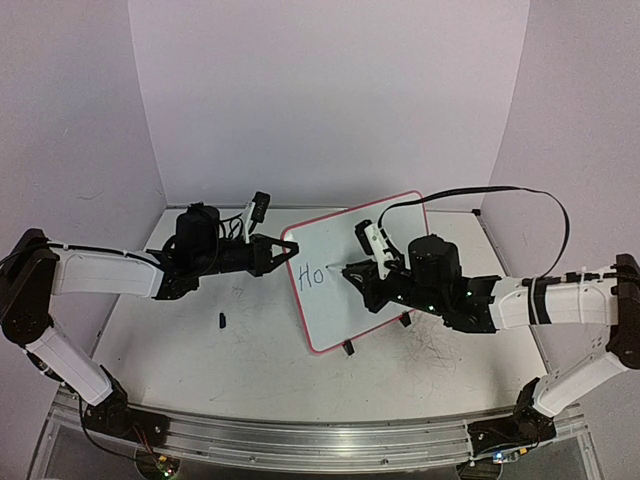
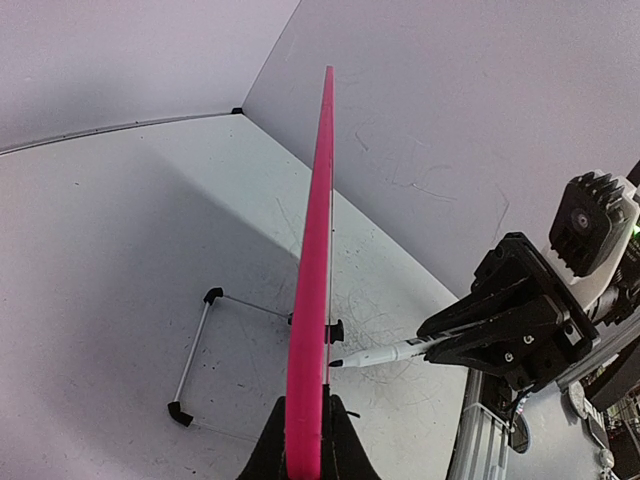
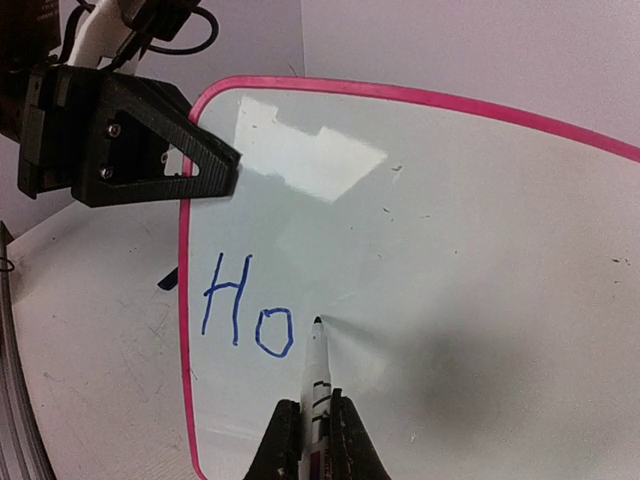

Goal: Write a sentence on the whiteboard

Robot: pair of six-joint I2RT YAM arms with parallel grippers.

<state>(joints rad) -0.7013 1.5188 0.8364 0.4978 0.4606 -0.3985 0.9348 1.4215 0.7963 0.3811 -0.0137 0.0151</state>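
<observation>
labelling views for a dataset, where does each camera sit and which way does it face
Top external: above and behind the bases, looking down at the table; both arms show, left gripper and right gripper meeting at the whiteboard.
Left wrist: looks along the board's pink edge; own fingers clamp it.
Right wrist: faces the writing side, "Ho"; own fingers hold the marker.
Shared: both wrist views show the opposite gripper.

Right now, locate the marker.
Right wrist view, bottom centre: the marker is in the jaws of the right gripper, tip at the whiteboard just right of "Ho".
</observation>
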